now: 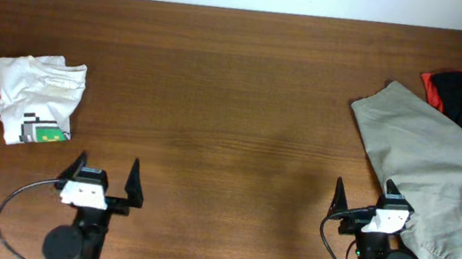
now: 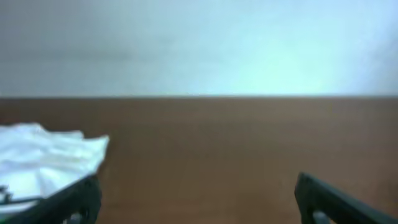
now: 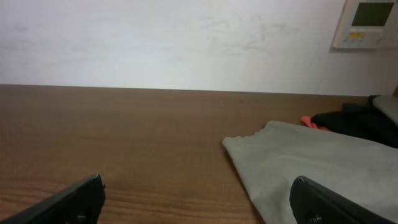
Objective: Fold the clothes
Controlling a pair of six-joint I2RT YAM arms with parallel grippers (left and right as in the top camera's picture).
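Both fingers of the left gripper (image 1: 108, 167) stand spread wide with nothing between them. The right gripper (image 1: 363, 193) is likewise wide apart and empty. Each gripper sits well above the wooden table (image 1: 234, 103).

White T-shirt (image 1: 37, 97): crumpled in a loose heap, ahead of the left gripper and off to its left, clear of the fingers. Its green, black and white patch (image 1: 43, 130) faces up on the edge nearest that gripper.

Khaki garment (image 1: 441, 166): spread ahead and to the right of the right gripper, reaching alongside its right finger.

Black-and-red garment (image 1: 452, 92): beyond the khaki garment, touching it.
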